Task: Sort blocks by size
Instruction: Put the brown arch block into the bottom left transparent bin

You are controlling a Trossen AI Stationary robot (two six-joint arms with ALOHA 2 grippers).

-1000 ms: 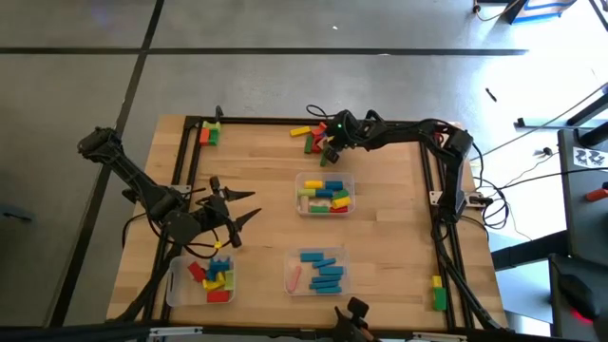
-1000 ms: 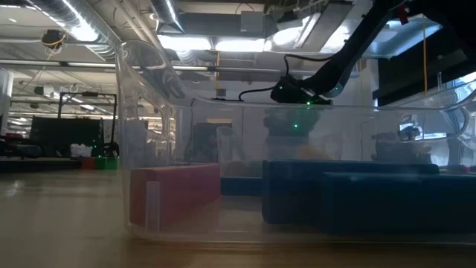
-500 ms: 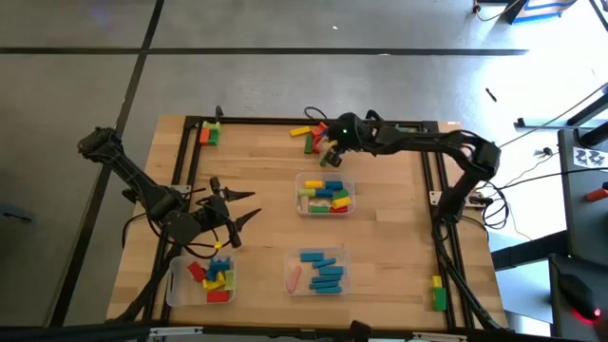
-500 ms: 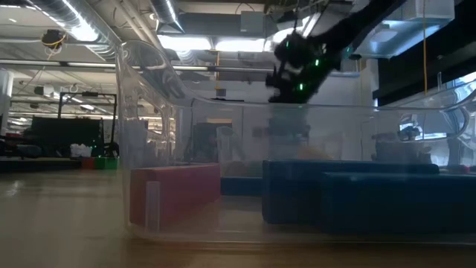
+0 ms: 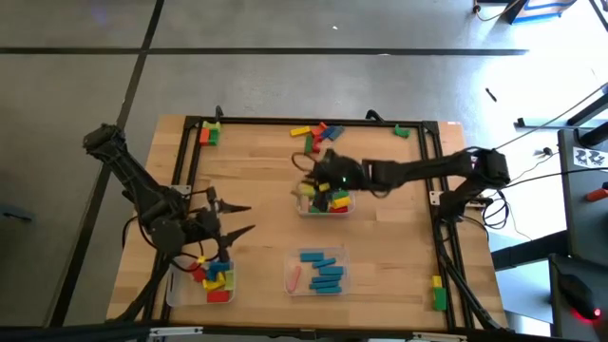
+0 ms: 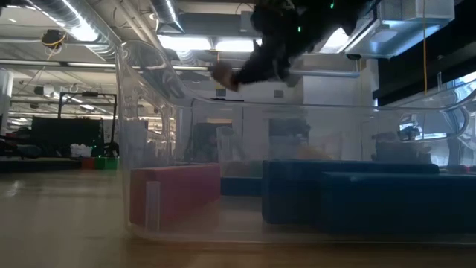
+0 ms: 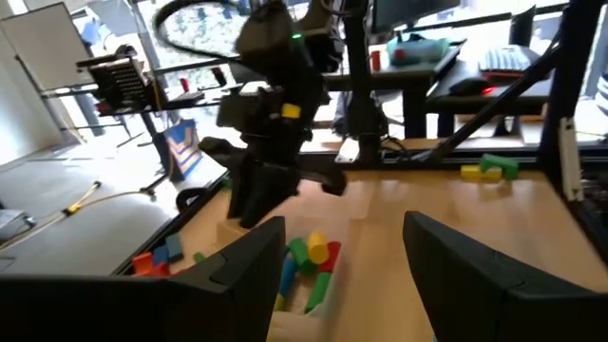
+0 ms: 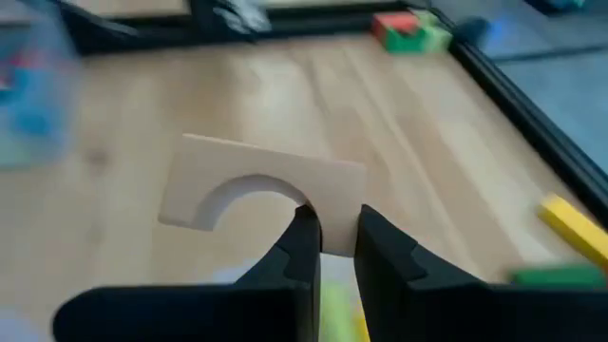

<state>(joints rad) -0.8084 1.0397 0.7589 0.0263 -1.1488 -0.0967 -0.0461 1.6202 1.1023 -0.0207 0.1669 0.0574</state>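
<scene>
My right gripper [image 5: 314,179] is shut on a tan arch-shaped block [image 8: 261,195] and hangs above the far left corner of the middle clear tray [image 5: 348,211], which holds mixed blocks. In the low view the tan block [image 6: 222,74] shows high above the table. My left gripper [image 5: 235,218] is open and holds nothing, just beyond the left tray [image 5: 173,285] of red, yellow and blue blocks. Its fingers [image 7: 249,266] stand wide apart. Loose blocks [image 5: 313,133] lie at the far edge. My right gripper pinches one leg of the arch [image 8: 334,220] between its two fingers. One finger [image 8: 304,237] stands in the arch's hollow and the other on the block's outer end. The fingers slant down from the table's right side. The block is lifted clear, its flat back away from the gripper.
A near tray [image 5: 289,285] holds blue blocks and one pink block. Red and green blocks [image 5: 210,134] sit at the far left corner, a green one [image 5: 402,128] lies at the far right, and a yellow and a green block [image 5: 438,293] at the near right. A black frame [image 5: 427,190] bounds the table.
My right gripper has risen from the far pile and swung toward the near edge with the tan arch block, which is now over the middle tray. My left gripper has shifted a little toward the near edge, still open.
</scene>
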